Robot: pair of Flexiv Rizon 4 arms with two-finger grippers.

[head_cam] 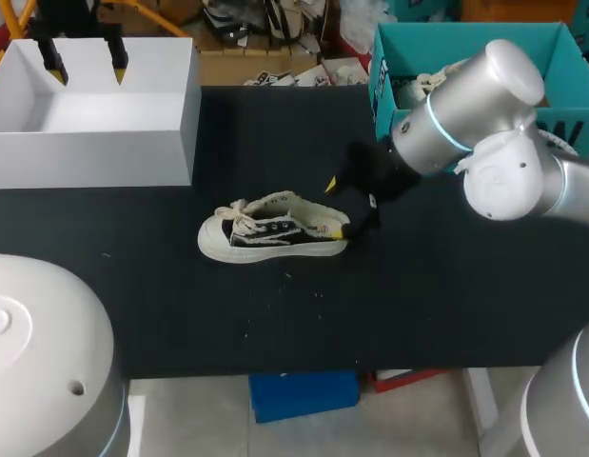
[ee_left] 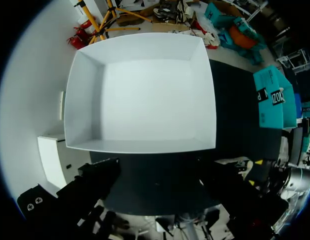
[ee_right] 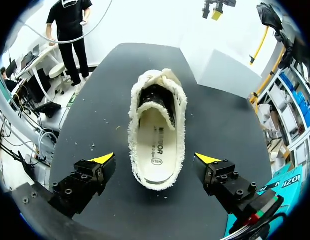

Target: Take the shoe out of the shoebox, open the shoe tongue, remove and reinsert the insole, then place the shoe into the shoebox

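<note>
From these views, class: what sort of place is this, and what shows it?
Probably a robot test bench: a single shoe on a black table, a white shoebox, the right gripper at the shoe's heel.

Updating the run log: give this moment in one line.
shoe: on table, outside white shoebox | right gripper: open, flanking shoe | left gripper: open above white shoebox

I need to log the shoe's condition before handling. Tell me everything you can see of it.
The shoe is a low canvas sneaker with black sides, frayed cream trim, a white rubber sole and toe cap, and cream laces. It stands upright on the black table with its pale insole in place. Its heel lies between the fingers of the open right gripper, which do not touch it.
</note>
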